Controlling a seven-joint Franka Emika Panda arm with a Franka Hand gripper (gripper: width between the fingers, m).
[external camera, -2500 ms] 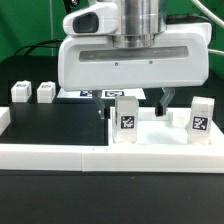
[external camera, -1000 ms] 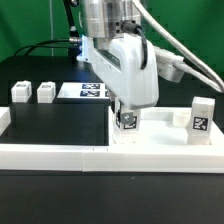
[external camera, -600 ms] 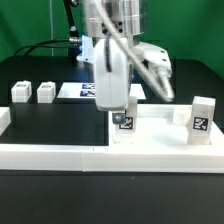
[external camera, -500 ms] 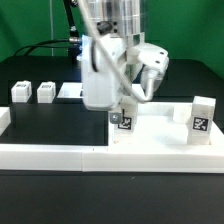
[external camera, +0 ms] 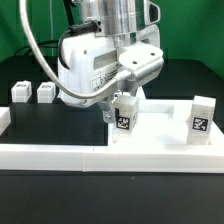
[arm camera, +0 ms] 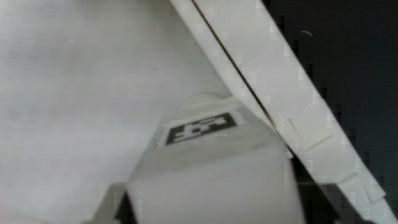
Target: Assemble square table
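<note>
My gripper (external camera: 124, 104) hangs over the square table's white slab (external camera: 160, 135) and is shut on a white tagged leg (external camera: 124, 117). That leg stands upright on the slab's corner at the exterior view's left. In the wrist view the leg (arm camera: 210, 150) fills the space between both dark fingers (arm camera: 118, 206), above the pale slab (arm camera: 71, 90). Another leg (external camera: 200, 118) stands upright on the slab at the exterior view's right. Two more legs (external camera: 19, 92) (external camera: 45, 92) rest on the black table at the back left.
A long low white border wall (external camera: 70, 155) runs along the front of the black table. The bulky white gripper body (external camera: 95, 70) hides the area behind the slab. A white edge strip (arm camera: 267, 85) crosses the wrist view diagonally.
The wrist has kept turning about the upright leg: the gripper body has swung round to face the exterior view's left. The leg stays at the same corner. The other legs have not moved.
</note>
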